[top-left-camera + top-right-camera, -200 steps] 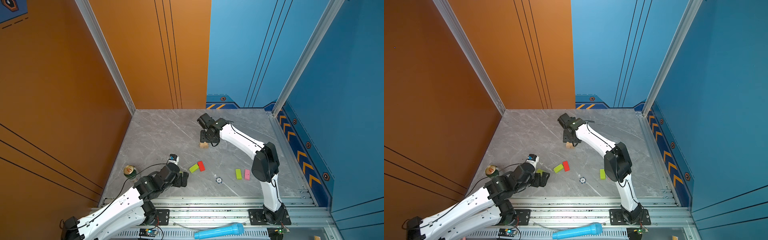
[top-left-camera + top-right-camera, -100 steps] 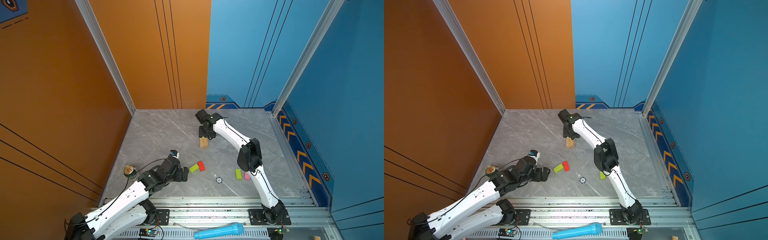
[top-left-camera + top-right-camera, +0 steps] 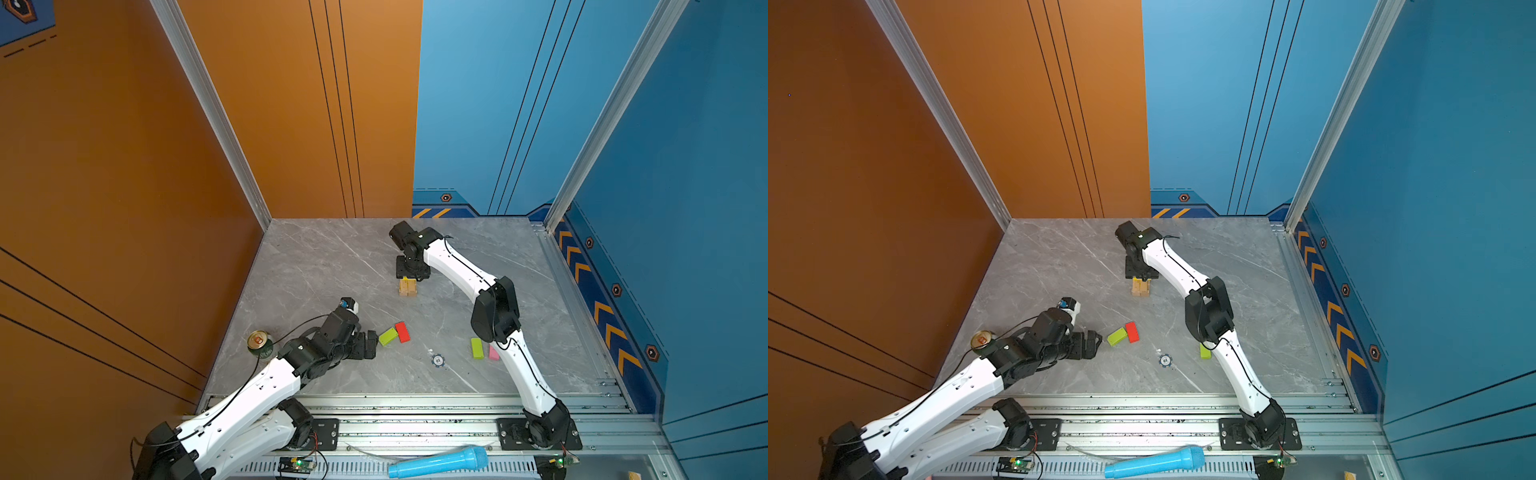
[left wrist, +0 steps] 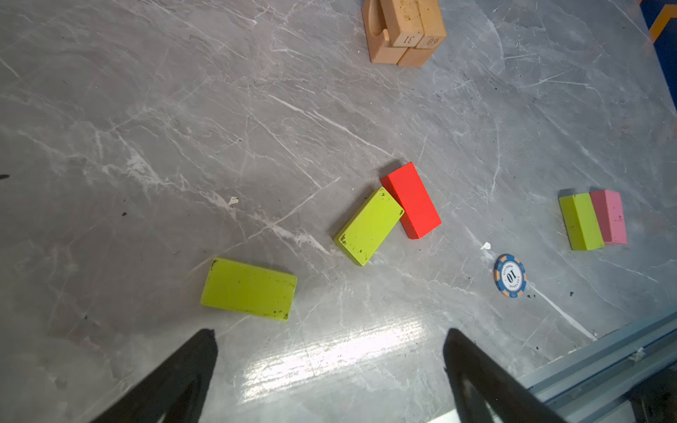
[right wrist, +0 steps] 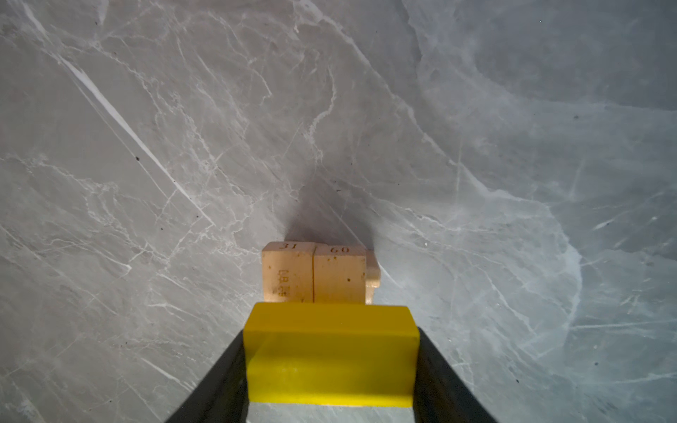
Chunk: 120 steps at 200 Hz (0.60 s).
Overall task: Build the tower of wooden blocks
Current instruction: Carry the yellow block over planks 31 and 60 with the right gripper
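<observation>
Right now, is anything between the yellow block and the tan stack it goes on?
Nothing visible. The right gripper holds the yellow block right at the tan stack, whose visible top is bare. Whether they already touch, I cannot tell.

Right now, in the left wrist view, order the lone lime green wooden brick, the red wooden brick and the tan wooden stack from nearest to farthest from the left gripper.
1. Lone lime green wooden brick: just ahead of the open left gripper.
2. Red wooden brick: farther, touching a second lime brick.
3. Tan wooden stack: farthest back.
</observation>
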{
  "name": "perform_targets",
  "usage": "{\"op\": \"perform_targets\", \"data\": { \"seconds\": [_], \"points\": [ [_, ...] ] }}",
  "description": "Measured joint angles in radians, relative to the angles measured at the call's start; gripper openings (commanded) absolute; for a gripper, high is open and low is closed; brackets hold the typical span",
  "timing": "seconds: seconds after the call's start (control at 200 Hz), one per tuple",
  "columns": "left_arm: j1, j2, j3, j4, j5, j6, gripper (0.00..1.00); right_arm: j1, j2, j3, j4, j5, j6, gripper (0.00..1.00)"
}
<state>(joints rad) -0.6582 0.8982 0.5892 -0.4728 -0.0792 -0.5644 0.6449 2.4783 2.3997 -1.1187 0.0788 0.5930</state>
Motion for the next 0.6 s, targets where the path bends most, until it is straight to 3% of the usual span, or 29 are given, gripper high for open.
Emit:
{"op": "perform_targets", "data": {
  "seconds": [0.601],
  "points": [
    [0.024,0.048,0.018,0.013,0.023,0.009,0.98,-0.01,0.038,0.069,0.0,-0.027,-0.014,0.53]
  ]
}}
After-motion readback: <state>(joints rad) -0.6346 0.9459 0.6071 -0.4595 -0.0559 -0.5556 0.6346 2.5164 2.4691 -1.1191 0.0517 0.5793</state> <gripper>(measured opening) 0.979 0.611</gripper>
